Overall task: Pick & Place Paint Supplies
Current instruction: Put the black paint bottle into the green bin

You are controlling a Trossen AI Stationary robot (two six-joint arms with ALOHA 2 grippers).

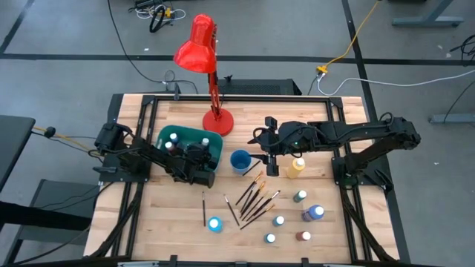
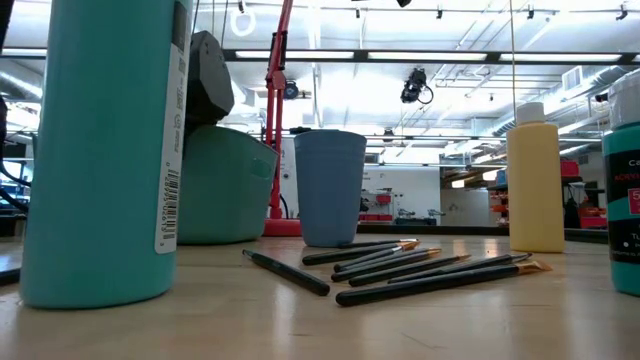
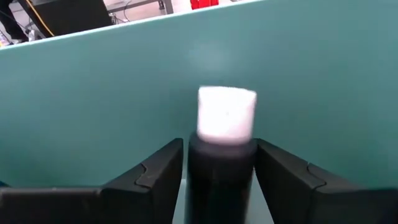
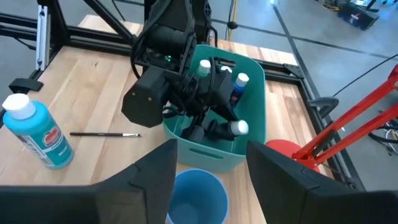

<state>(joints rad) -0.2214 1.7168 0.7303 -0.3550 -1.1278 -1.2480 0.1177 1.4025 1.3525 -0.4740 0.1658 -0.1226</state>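
Observation:
The teal bin stands at the table's left and has white-capped paint bottles in it. My left gripper reaches into the bin, open. A dark bottle with a white cap stands between its fingers, against the bin's wall. My right gripper hangs open and empty above the blue cup. The yellow bottle stands right of the cup. Dark-handled brushes lie fanned out on the table, with several small bottles near the front edge. My left gripper has a finger on either side of the dark bottle's body, just under its cap. A sliver of the bin shows between one finger and the bottle. Whether the other finger touches the bottle, I cannot tell.
A red desk lamp stands on its round base behind the bin and cup. A turquoise bottle stands near the front edge, with a single brush beside it. Black frame rails run along the table's sides.

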